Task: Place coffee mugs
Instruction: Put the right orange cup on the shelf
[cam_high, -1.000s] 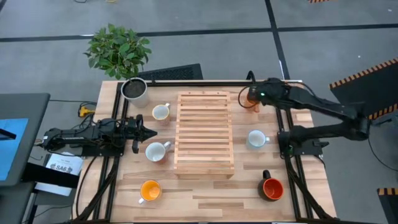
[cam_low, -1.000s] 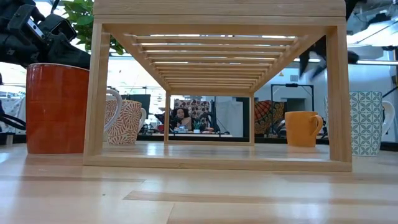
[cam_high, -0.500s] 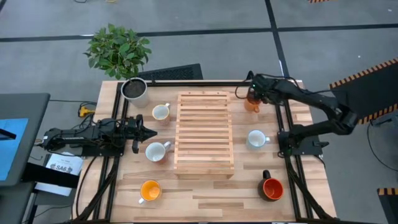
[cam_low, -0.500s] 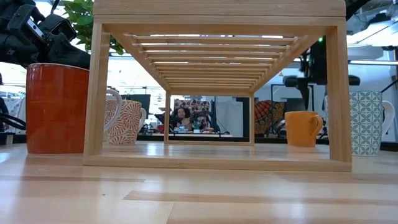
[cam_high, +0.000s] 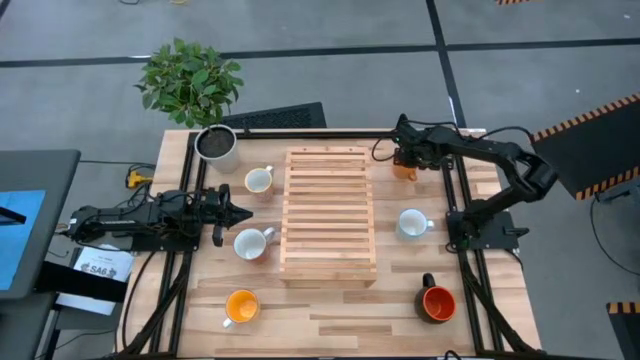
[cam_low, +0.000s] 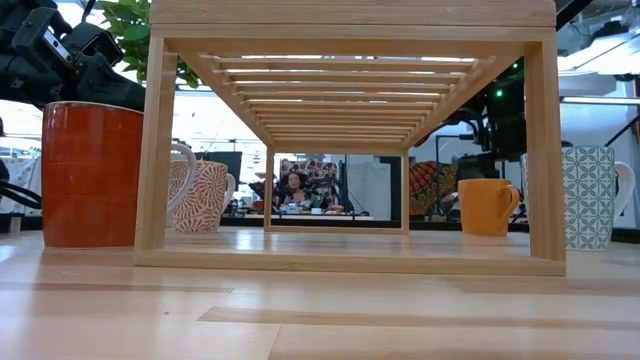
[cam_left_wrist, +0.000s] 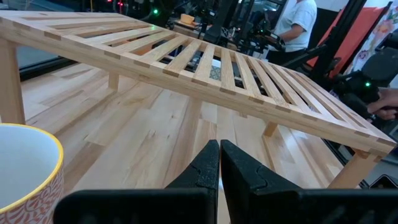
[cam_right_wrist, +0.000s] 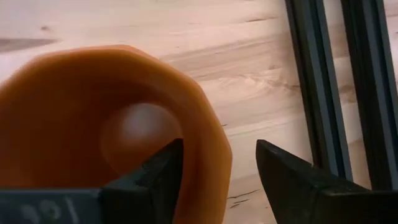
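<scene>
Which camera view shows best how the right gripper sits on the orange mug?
The right wrist view: the right gripper is open, one finger inside the orange mug, one outside its rim. The high view shows the arm covering the mug; the low view shows the mug's side and handle; the left wrist view shows neither.

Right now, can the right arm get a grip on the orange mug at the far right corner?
Probably yes. The right gripper is open and already straddles the orange mug: one finger sits inside the rim, the other outside the wall. Nothing stands between them. The left gripper waits, shut, left of the wooden rack.
</scene>
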